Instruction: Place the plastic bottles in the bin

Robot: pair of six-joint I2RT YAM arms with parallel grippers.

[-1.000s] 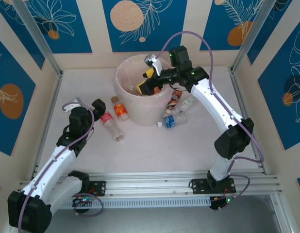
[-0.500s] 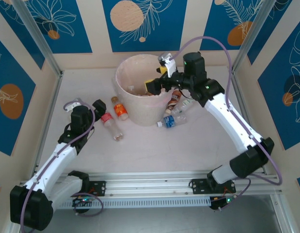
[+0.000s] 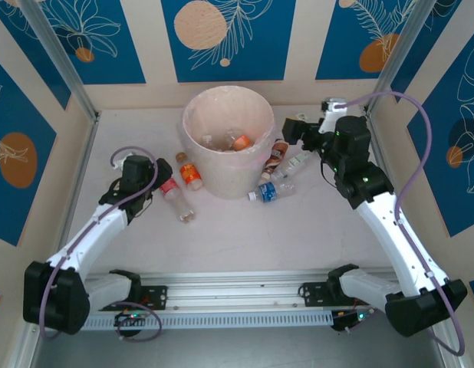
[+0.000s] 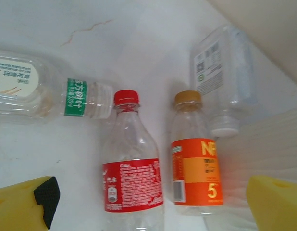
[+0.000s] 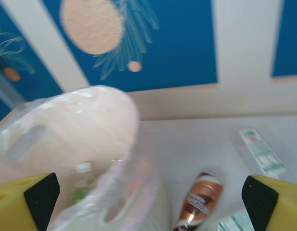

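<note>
Bin beside the right hand, held rim-high (fingers spread wide).

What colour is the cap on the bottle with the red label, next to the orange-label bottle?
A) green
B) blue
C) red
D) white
C: in the left wrist view the red-label bottle has a red top, beside the orange-label bottle.

I look down on a pale, faintly veined table under soft, even light. At 12 o'clock the back wall is cream, with blue panels bearing white leaf drawings and peach circles. The side walls at 9 and 3 o'clock repeat the pattern. Silver posts rise at 10 and 2 o'clock, and an aluminium rail crosses at 6 o'clock.
</note>
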